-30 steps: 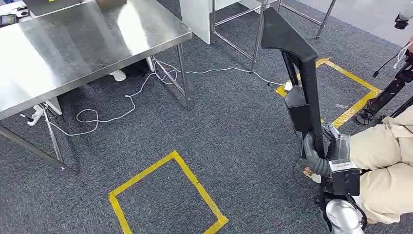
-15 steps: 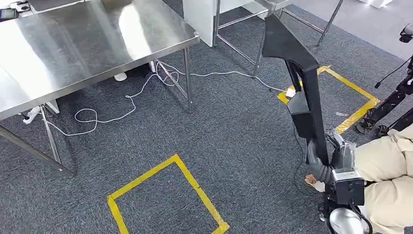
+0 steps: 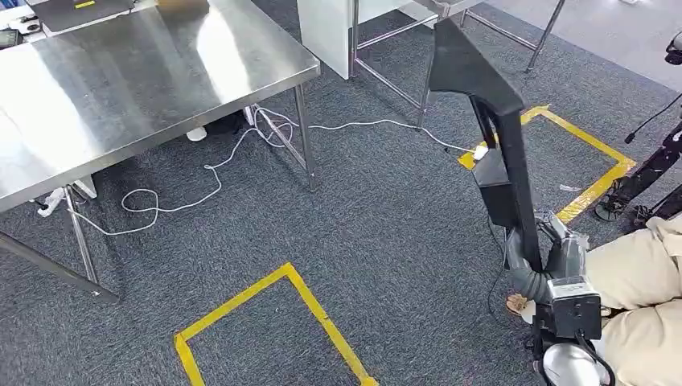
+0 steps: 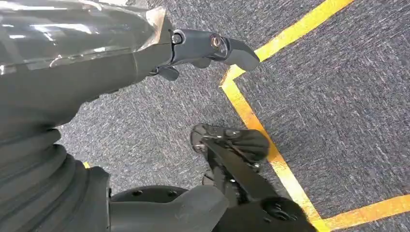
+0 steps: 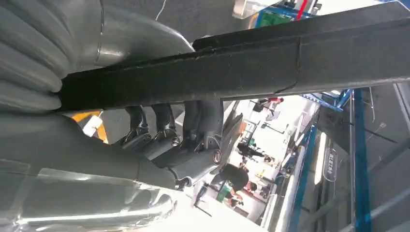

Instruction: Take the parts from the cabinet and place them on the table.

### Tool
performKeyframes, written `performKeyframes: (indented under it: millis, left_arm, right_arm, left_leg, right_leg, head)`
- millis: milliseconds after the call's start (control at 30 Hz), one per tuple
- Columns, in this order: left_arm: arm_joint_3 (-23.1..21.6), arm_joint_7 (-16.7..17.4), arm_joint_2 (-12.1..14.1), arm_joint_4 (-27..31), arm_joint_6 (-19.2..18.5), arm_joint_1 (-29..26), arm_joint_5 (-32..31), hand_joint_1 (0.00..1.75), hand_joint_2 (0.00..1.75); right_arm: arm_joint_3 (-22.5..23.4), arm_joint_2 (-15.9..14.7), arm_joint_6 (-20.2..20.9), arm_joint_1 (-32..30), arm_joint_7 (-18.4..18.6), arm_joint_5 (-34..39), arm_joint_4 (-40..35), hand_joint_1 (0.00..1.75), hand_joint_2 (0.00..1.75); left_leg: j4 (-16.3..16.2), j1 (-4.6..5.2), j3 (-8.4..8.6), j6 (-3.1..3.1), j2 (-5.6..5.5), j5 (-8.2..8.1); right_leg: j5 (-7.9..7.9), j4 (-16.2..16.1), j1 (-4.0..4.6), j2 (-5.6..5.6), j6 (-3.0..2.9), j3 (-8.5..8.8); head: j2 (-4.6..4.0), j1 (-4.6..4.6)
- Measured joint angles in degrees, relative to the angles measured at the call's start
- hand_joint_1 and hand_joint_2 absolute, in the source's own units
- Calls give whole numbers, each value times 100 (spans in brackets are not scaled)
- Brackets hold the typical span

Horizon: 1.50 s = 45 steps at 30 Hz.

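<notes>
Gripping a long black part (image 3: 503, 137) in my right hand (image 3: 555, 261); left hand (image 4: 212, 111) loose; steel counter (image 3: 121, 80), cable (image 3: 201, 173) nearby.

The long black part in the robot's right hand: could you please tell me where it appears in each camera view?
Head view: the long black part rises from the right hand at lower right toward the top edge.
Left wrist view: not in it.
Right wrist view: it crosses the picture as a dark bar.
Shared landmark: the right hand gripping it, seen in the head and right wrist views.
</notes>
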<state>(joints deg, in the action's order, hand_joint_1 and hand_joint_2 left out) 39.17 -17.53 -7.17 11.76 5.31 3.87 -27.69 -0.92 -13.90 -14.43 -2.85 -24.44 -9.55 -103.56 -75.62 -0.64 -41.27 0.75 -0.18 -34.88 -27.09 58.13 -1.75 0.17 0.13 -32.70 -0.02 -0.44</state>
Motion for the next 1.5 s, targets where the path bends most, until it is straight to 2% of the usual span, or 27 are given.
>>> performKeyframes:
  millis: [100,133,167,267,300,333,433,467,500,533,600,633,667,767,800,867,967,1033,1100,1133,1167,1267,1300,1333,1400,1467,1500]
  left_arm:
    - [0,-2,2,0,20,6,-7,0,175]
    - [0,0,7,0,22,11,-7,0,175]
    - [0,0,7,0,24,30,-11,0,175]
    - [0,0,7,0,24,30,-15,0,175]
    - [2,0,4,0,24,31,-18,0,175]
    - [2,-7,-9,0,24,28,-24,0,175]
    - [2,-9,-7,0,24,33,-50,0,175]
    - [2,-7,-7,0,22,29,-52,0,175]
    - [2,-7,-9,0,22,26,-59,0,175]
    - [2,-7,-11,0,24,23,-59,0,175]
    - [2,-7,-15,0,22,26,-59,0,175]
    - [2,-7,-20,0,22,26,-59,0,175]
    - [2,-7,-20,0,22,32,-59,0,175]
    - [4,-7,-20,0,24,0,-59,0,175]
    - [7,-7,-2,0,27,0,-59,0,175]
    - [15,-15,-7,0,27,9,-59,0,175]
    - [26,-17,-13,0,27,10,-59,0,175]
    - [33,-18,-11,0,27,1,-59,0,175]
    - [35,-18,-11,0,33,4,-59,0,175]
    - [35,-20,-11,0,35,8,-59,0,175]
    - [35,-20,-9,0,40,26,-59,0,175]
    - [44,-28,-11,0,44,8,-59,0,175]
    - [57,-33,-11,0,53,2,-59,0,175]
    - [77,-37,-17,-2,62,-10,-59,0,175]
    - [90,-50,-17,0,62,9,-59,0,175]
    - [94,-52,-17,0,66,18,-59,0,175]
    - [96,-52,-17,0,66,9,-59,0,175]
  right_arm:
    - [2,13,0,2,15,-64,-2,175,175]
    - [0,15,0,6,15,-70,0,175,175]
    - [2,17,0,7,17,-79,-2,175,175]
    - [4,24,0,10,50,-101,-2,175,175]
    - [4,24,0,10,55,-110,-7,175,175]
    - [4,28,0,15,66,-116,-2,175,175]
    - [0,52,-13,9,79,-188,0,175,175]
    - [-2,68,-20,-5,83,-199,0,175,175]
    - [0,72,-24,-9,83,-208,2,175,175]
    - [0,79,-24,-8,83,-215,0,175,175]
    - [4,83,-26,-7,83,-230,0,175,175]
    - [9,85,-28,-5,83,-232,0,175,175]
    - [9,92,-26,-4,83,-239,-2,175,175]
    - [11,105,-28,9,101,-265,-2,175,175]
    - [9,109,-26,15,101,-267,-2,175,175]
    - [9,114,-26,37,103,-267,-2,175,175]
    - [9,118,-26,47,105,-267,2,175,175]
    - [5,136,-26,49,107,-267,2,175,175]
    - [4,142,-26,52,107,-267,2,175,175]
    - [7,142,-26,56,107,-269,2,175,175]
    - [9,142,-26,48,107,-269,2,175,175]
    - [15,131,-15,52,107,-260,0,175,175]
    - [15,127,0,57,107,-245,0,175,175]
    - [18,103,2,46,105,-230,-2,175,175]
    - [41,75,4,35,88,-210,0,175,175]
    - [52,55,4,-7,92,-197,7,175,175]
    - [55,50,4,-25,90,-169,11,175,175]
  left_leg:
    - [1402,11,536,103,50,913]
    - [1649,66,648,150,255,915]
    - [1680,100,630,157,196,907]
    - [1710,143,634,225,87,896]
    - [1850,68,743,286,45,968]
    - [1906,104,802,300,16,976]
    - [1905,105,816,361,-98,973]
    - [1903,116,815,365,-148,968]
    - [1901,124,824,365,-206,963]
    - [1897,128,836,363,-259,954]
    - [1883,129,871,330,-385,929]
    - [1863,129,858,307,-436,909]
    - [1789,175,824,263,-495,861]
    - [1805,144,797,218,-595,868]
    - [1773,140,786,192,-608,837]
    - [1328,129,599,73,-152,554]
    - [85,32,-76,-32,-20,65]
    - [142,-11,-123,-62,8,264]
    - [1088,-19,338,-39,106,780]
    - [1591,-1,617,9,314,966]
    - [1743,53,691,21,407,912]
    - [1741,97,659,120,223,900]
    - [1815,105,697,173,158,931]
    - [1894,40,785,225,120,991]
    - [1924,48,793,303,22,1009]
    - [1922,53,794,320,-79,998]
    - [1921,57,801,320,-139,994]
  right_leg:
    - [-79,-5,0,-4,43,122]
    - [-99,-8,15,-13,62,145]
    - [-117,-14,60,-15,100,133]
    - [-133,-88,44,-106,209,181]
    - [-181,-63,117,-137,245,167]
    - [-273,127,77,-116,226,140]
    - [-799,1413,73,-66,123,-552]
    - [-866,1741,74,-55,143,-755]
    - [-799,1744,74,-44,184,-806]
    - [-642,1490,74,-35,237,-717]
    - [-150,440,68,66,334,-250]
    - [8,7,45,294,337,-79]
    - [53,-59,63,326,244,-33]
    - [56,-46,75,175,144,-24]
    - [73,-83,-9,127,108,3]
    - [46,-90,4,23,13,44]
    - [13,-87,21,-141,-27,62]
    - [-6,-86,10,-239,-14,78]
    - [-40,-88,2,-336,19,125]
    - [-57,-90,7,-372,40,158]
    - [-90,-74,71,-422,91,168]
    - [-103,-131,64,-560,172,215]
    - [-113,-156,94,-615,234,273]
    - [-177,-47,77,-480,245,206]
    - [-536,649,65,-144,139,-99]
    - [-856,1538,54,-62,116,-580]
    - [-871,1731,59,-47,155,-711]
  head:
    - [2,0]
    - [0,15]
    - [2,7]
    - [0,0]
    - [2,13]
    - [0,22]
    - [2,31]
    - [2,33]
    - [0,29]
    - [2,33]
    - [2,35]
    - [0,37]
    - [0,31]
    - [2,28]
    - [0,26]
    - [2,-37]
    - [2,-33]
    - [0,-33]
    - [0,-35]
    - [0,-37]
    - [0,-28]
    - [0,-15]
    - [0,-28]
    - [0,-15]
    - [0,4]
    - [0,31]
    - [0,35]
